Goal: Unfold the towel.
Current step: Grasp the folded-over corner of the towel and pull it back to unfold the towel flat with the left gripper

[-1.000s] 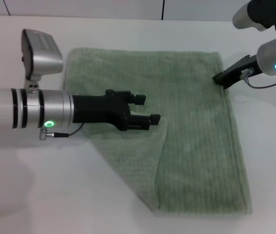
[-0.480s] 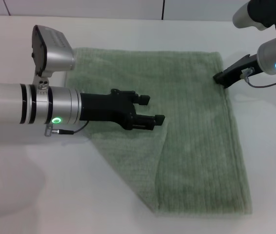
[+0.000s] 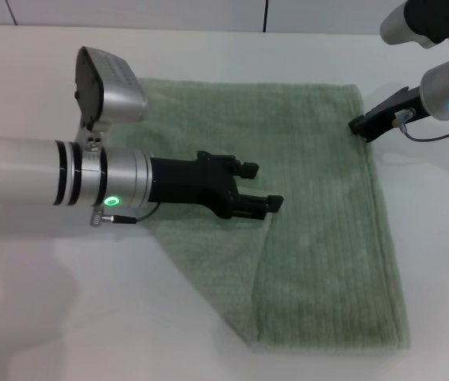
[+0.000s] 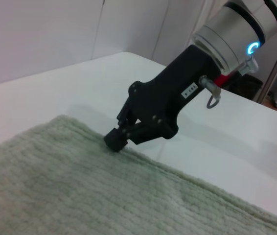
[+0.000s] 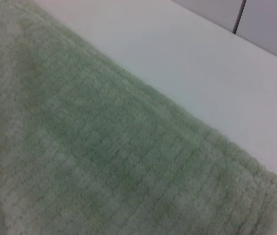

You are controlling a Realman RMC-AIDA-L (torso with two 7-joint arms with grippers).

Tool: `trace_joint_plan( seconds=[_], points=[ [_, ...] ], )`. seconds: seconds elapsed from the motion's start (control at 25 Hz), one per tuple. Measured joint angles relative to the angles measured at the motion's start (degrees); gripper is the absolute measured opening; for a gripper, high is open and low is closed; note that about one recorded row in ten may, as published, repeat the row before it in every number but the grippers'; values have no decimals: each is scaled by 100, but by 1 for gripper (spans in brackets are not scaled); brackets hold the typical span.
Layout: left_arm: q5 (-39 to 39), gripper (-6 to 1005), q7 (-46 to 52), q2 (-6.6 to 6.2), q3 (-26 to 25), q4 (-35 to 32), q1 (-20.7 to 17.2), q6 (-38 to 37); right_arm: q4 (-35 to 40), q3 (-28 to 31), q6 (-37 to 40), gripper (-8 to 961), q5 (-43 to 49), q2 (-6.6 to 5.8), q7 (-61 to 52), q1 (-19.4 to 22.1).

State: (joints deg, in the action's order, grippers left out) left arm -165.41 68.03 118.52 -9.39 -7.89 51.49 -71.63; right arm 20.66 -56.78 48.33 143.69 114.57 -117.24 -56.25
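Observation:
The pale green towel (image 3: 320, 206) lies flat on the white table (image 3: 58, 317). Its near left corner is folded over as a triangular flap (image 3: 220, 266) whose tip lies near the towel's middle. My left gripper (image 3: 262, 186) is open and empty, hovering over the towel just above the flap's tip. My right gripper (image 3: 358, 125) is shut, with its tips resting on the towel's right edge by the far right corner. The left wrist view shows it (image 4: 115, 139) pressing on the hem of the towel (image 4: 55, 191). The right wrist view shows the towel's corner (image 5: 89, 161), the bare table and the wall.
Bare white table surrounds the towel on all sides. A pale wall with dark seams (image 3: 265, 14) runs along the far edge of the table.
My left gripper has moved to the right and slightly nearer across the towel, staying open. The right gripper and the towel have not moved.

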Motion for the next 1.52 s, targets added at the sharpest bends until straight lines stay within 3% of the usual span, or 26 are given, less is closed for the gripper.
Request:
trace_joint_plan(
  seconds=[0.56, 0.84, 1.52],
  points=[
    [22, 785, -97, 0, -22, 320, 7, 396, 0, -33, 1, 0, 1, -17, 0, -3],
    [9, 785, -198, -6, -3, 697, 34, 950, 0, -35, 10, 1, 1, -16, -1, -13],
    [-1, 785, -199, -35, 222, 638, 86, 1108, 0, -35, 17, -1, 1, -14, -1, -8]
  ],
)
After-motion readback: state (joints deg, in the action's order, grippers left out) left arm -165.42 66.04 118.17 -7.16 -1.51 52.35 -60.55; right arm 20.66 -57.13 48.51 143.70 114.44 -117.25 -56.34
